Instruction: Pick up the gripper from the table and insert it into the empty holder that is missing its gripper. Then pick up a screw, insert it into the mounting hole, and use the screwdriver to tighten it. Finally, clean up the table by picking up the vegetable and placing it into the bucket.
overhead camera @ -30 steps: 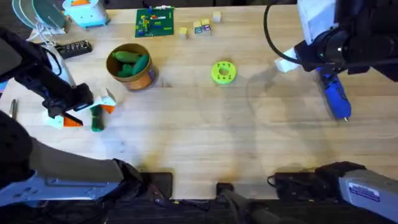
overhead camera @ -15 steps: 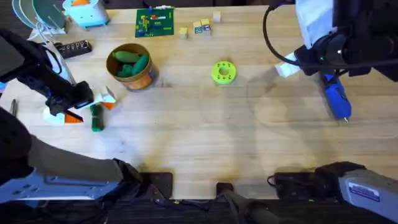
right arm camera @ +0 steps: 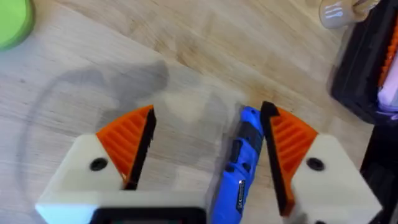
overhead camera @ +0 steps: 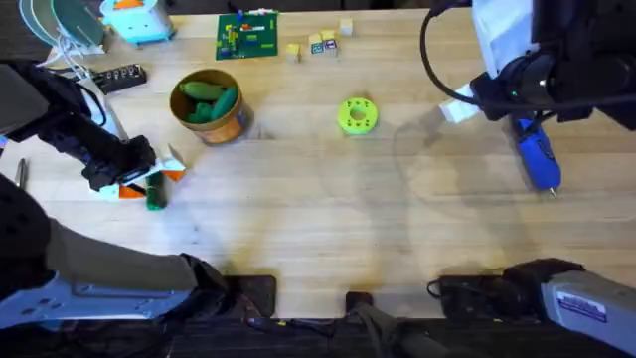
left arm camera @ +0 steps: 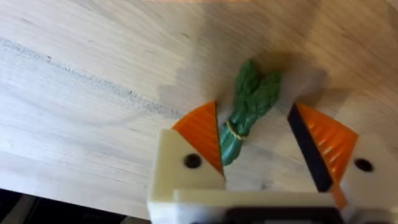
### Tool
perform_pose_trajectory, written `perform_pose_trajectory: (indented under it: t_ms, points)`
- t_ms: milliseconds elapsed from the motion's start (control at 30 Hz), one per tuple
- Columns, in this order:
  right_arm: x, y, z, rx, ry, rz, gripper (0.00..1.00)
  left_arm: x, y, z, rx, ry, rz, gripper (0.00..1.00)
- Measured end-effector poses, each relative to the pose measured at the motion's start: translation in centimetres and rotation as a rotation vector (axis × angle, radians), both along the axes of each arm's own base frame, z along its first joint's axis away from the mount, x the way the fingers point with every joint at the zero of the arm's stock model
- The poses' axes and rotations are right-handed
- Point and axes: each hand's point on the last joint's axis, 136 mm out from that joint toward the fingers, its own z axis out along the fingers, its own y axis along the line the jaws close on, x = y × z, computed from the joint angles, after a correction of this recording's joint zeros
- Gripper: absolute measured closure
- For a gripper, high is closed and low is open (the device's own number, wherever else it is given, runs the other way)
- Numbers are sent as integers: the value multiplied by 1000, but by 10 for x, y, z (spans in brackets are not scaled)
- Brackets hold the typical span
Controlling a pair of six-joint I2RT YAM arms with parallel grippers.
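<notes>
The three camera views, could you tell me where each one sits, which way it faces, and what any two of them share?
Overhead: fixed above the arm bases, looking down and forward over the table; both arms show.
Left wrist: on the left arm, looking down past its open left gripper at the vegetable.
Right wrist: on the right arm, looking down past its open right gripper at the screwdriver.
Shared: overhead also shows the vegetable and screwdriver.

Overhead view above table [overhead camera: 328, 199]; wrist views close, downward.
</notes>
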Motion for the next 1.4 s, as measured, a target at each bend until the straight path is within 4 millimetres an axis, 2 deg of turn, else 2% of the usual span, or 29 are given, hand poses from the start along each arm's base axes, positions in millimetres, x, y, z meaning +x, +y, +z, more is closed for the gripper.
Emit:
perform_pose_trajectory:
  t_ms: [67,167,200,333,467,600,700,867,967,1067,1133,1400]
  points:
    - [0,0,0,0,0,0,10,1,0,0,1,-2,0,484]
    - [0,0,0,0,0,0,10,2,2,4,1,0,-1,925]
    - [0,0,0,0,0,0,10,3,2,6,-1,1,-5,970]
    - [0,0,0,0,0,0,10,10,8,23,1,-2,-7,986]
    - [0,0,0,0,0,0,10,26,15,51,25,-34,-10,987]
    - [0,0,0,0,0,0,10,47,6,85,58,-81,-60,988]
    - [0,0,0,0,0,0,10,67,-12,112,100,-157,-139,989]
    - [0,0,0,0,0,0,10,110,-64,160,183,-375,-328,990]
    - [0,0,0,0,0,0,11,131,-95,175,196,-470,-420,991]
    - [0,0,0,0,0,0,10,148,-117,177,197,-518,-485,991]
    - [0,0,0,0,0,0,10,155,-124,171,200,-511,-518,991]
    - [0,0,0,0,0,0,10,160,-114,122,203,-354,-555,991]
